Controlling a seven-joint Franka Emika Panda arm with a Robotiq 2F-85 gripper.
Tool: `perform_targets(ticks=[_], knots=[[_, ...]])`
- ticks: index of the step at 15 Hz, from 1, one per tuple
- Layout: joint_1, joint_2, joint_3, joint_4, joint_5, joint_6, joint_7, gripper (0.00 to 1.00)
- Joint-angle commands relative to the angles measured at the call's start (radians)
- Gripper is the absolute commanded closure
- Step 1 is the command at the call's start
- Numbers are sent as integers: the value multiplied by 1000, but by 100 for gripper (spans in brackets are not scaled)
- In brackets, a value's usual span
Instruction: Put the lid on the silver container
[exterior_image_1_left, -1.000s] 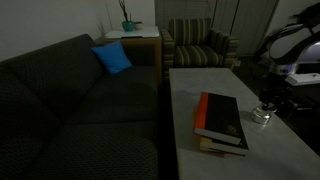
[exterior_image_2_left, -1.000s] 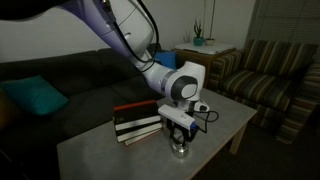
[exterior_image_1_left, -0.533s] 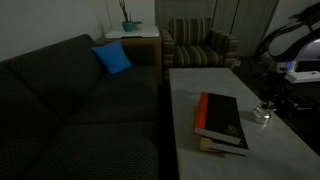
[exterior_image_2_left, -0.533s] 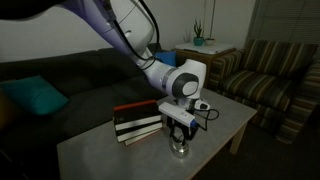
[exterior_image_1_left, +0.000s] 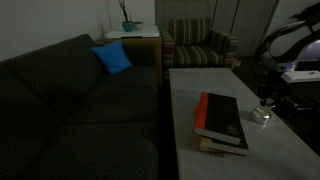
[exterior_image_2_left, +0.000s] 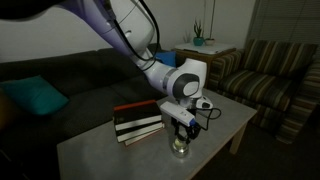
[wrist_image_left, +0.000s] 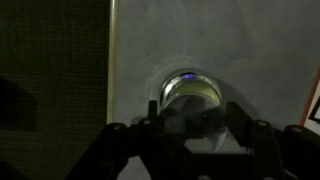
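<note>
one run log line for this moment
gripper: jaws partly open, holding small flat round silvery-grey lid | position: over small round shiny silver container | lid: not yet on

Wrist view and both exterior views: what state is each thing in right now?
Small round shiny silver metal container: upright on the pale table, uncovered.
End effector: partly open, poised directly above the container.
Small flat round silvery-grey lid: apparently pinched in the end effector, not yet seated; blurred.
Red-and-black book stack: closed, lying flat, apart from the container.
</note>
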Motion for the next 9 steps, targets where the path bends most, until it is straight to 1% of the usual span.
perform_targets(ticks=[1,9], knots=[[4,0,-21,-16,14,40,23,56],[-9,1,13,-15,16,-16,-63,56]])
